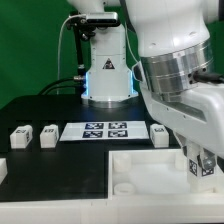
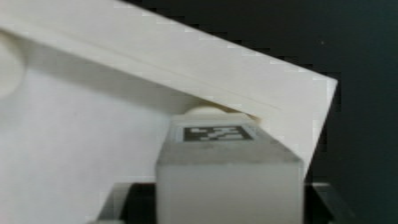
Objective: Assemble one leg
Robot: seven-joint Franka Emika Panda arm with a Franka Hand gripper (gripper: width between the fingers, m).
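Note:
My gripper [image 1: 203, 163] is shut on one leg [image 1: 196, 166], a small white post with a black-and-white tag, and holds it upright over the near right corner of the large white tray [image 1: 140, 172]. In the wrist view the leg [image 2: 222, 165] stands between the dark fingers [image 2: 135, 203], its tagged end [image 2: 221, 133] right at a round corner socket [image 2: 212, 103] of the tray [image 2: 107, 120]. I cannot tell whether the leg's end is inside the socket. Three more legs [image 1: 20, 133], [image 1: 47, 136], [image 1: 160, 133] lie on the black table.
The marker board [image 1: 100, 131] lies flat between the loose legs, behind the tray. The robot's base [image 1: 105, 75] stands at the back. Another white part [image 1: 3, 170] shows at the exterior view's left edge.

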